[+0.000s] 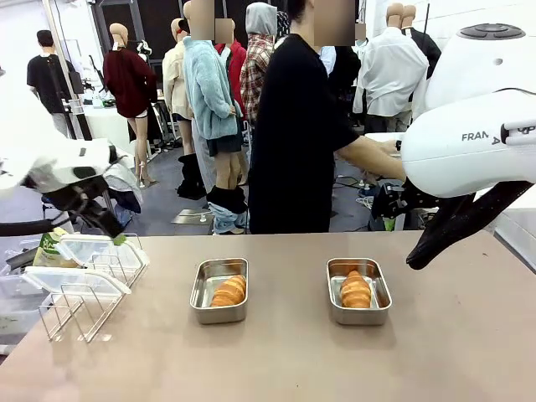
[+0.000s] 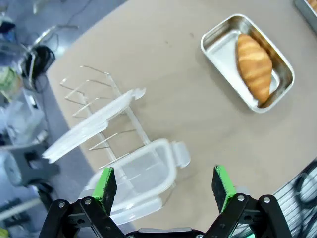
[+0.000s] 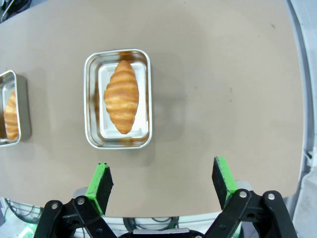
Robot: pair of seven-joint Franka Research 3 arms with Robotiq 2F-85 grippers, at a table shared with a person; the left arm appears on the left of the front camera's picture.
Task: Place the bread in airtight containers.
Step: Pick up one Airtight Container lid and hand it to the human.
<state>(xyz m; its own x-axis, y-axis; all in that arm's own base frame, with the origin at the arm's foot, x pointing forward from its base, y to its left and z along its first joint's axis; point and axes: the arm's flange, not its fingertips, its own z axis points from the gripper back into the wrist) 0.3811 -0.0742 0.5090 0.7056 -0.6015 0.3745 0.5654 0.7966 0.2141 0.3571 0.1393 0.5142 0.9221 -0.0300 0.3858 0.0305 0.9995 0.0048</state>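
Two steel containers stand side by side mid-table, each holding one piece of bread. The left container (image 1: 219,291) holds a golden croissant (image 1: 229,291), and the right container (image 1: 358,291) holds another (image 1: 356,290). Both tubs are uncovered. My left gripper (image 2: 164,186) hangs open over a translucent lid (image 2: 143,173) on the wire rack, and a second lid (image 2: 94,124) leans in the rack beyond it. My right gripper (image 3: 161,181) is open and empty, hovering a little off the right container (image 3: 119,98) near a table edge.
The wire rack (image 1: 79,306) with the lids sits at the table's left edge. A person in black (image 1: 297,134) stands at the far side, one hand reaching toward my right arm (image 1: 469,142). Bare tabletop lies in front of and to the right of the tubs.
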